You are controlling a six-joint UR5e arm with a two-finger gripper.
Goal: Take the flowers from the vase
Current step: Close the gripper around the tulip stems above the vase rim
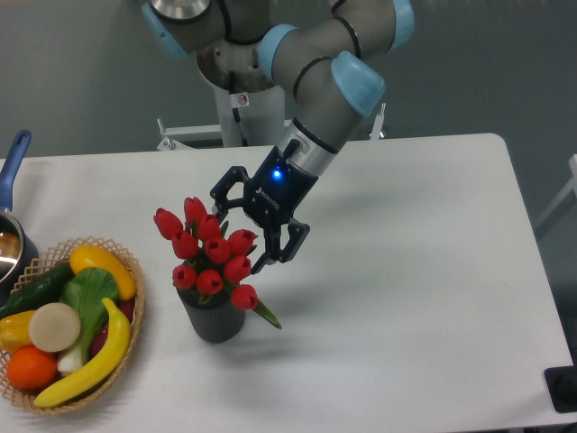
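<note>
The flowers [209, 250] are a bunch of red tulip buds standing in the vase [214, 320], a short dark grey ribbed cup left of the table's middle. A green leaf hangs over the vase's right rim. My gripper [242, 242] comes down from the upper right and sits right behind the buds, at their upper right side. Its black fingers [287, 244] are spread apart, with some buds between or in front of them. Whether the fingers touch the flowers cannot be told. The stems are partly hidden inside the vase.
A woven wicker basket [132, 317] with bananas, an orange, a green leafy vegetable and other produce stands at the front left, close to the vase. A pot with a blue handle [14, 162] is at the left edge. The white table [415, 298] extends right.
</note>
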